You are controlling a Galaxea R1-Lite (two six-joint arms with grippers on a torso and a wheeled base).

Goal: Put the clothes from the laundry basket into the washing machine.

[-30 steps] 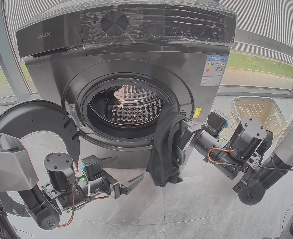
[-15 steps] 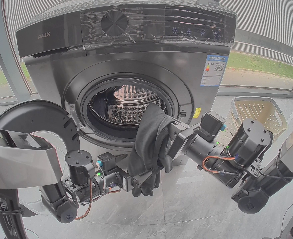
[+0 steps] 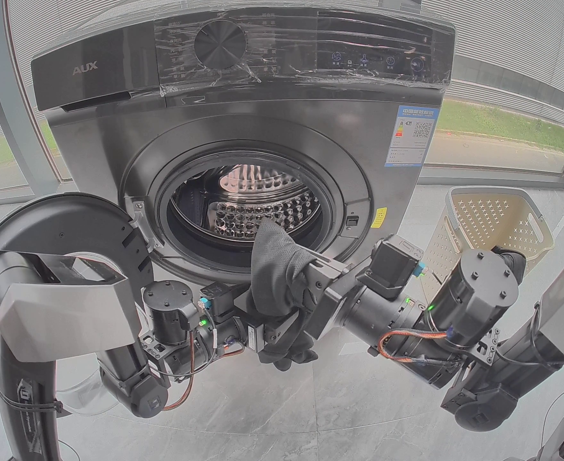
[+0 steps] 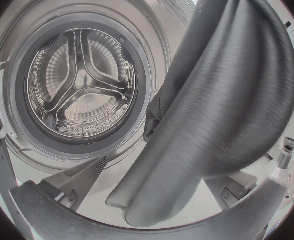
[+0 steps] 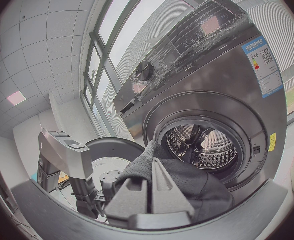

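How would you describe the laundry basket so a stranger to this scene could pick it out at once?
Find the big grey washing machine with its round door swung open. On the floor to its right, by the window, sits the laundry basket. It alone is pale cream plastic, its walls pierced with small holes.

Right end effector (image 3: 312, 270) grips dark garment (image 3: 274, 271) before open washing machine (image 3: 243, 118).

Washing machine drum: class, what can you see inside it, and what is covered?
Inside the drum, only bare perforated steel and three raised ribs show; no clothes are visible. The dark garment, held by the right gripper, hangs before the opening, hiding part of its lower rim.
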